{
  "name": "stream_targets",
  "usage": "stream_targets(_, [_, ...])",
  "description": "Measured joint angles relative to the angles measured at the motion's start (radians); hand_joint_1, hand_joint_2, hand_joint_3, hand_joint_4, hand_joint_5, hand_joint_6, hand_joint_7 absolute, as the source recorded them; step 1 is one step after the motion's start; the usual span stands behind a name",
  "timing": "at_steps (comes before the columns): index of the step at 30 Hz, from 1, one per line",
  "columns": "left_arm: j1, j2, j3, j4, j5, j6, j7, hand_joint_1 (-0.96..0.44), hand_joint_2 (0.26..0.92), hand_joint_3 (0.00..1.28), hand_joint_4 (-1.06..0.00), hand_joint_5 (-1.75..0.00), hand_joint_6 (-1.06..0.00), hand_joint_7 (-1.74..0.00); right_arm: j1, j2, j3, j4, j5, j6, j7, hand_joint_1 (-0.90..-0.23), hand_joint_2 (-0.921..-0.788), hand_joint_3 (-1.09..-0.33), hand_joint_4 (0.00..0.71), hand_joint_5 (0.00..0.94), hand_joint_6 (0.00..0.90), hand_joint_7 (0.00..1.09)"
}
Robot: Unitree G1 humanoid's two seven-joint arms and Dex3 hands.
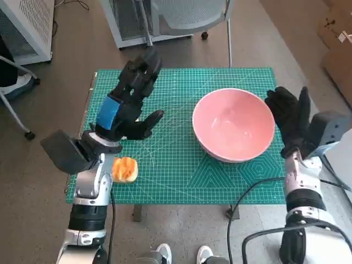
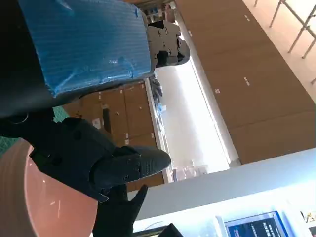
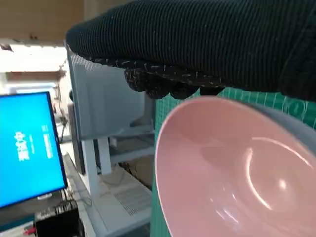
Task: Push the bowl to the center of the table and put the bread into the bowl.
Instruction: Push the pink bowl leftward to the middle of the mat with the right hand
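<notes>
Bowl (image 1: 234, 124) near mat edge (bread (image 1: 125, 169) too)

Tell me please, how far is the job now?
Nothing looks finished. The pink bowl sits right of the mat's middle, with the right hand by its outer rim, seemingly placed to push. The bread lies untouched near the front left edge; the left hand hovers open.

Evenly lit from overhead in the head view, soft shadows only, straight lines bowing toward the edges. Blown-out white window band (image 2: 197, 113) at three o'clock in the left wrist view. Glowing blue screen (image 3: 27, 148) at nine o'clock in the right wrist view; nearby glove sharp, in focus.
</notes>
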Motion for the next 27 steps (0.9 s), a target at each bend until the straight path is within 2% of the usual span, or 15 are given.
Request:
stream_targets(4, [0.006, 0.005, 0.002, -0.015, 0.0, 0.011, 0.006, -0.39, 0.623, 0.71, 0.0, 0.0, 0.0, -0.36, -0.002, 0.017, 0.005, 0.0, -0.001, 0.0, 0.002, -0.566, -0.921, -0.81, 0.283, 0.001, 0.384, 0.01])
stream_targets(17, [0.046, 0.016, 0.017, -0.062, -0.001, 0.031, 0.022, -0.39, 0.621, 0.7, 0.0, 0.0, 0.0, -0.38, -0.025, 0.059, 0.027, 0.0, -0.033, 0.0, 0.007, -0.568, -0.921, -0.824, 0.282, 0.001, 0.379, 0.0])
stream_targets(27, [0.068, 0.019, 0.026, -0.086, -0.001, 0.044, 0.035, -0.41, 0.626, 0.68, 0.0, 0.0, 0.0, -0.39, -0.054, 0.099, 0.031, -0.001, -0.034, 0.0, 0.007, -0.548, -0.921, -0.827, 0.268, 0.0, 0.378, 0.0])
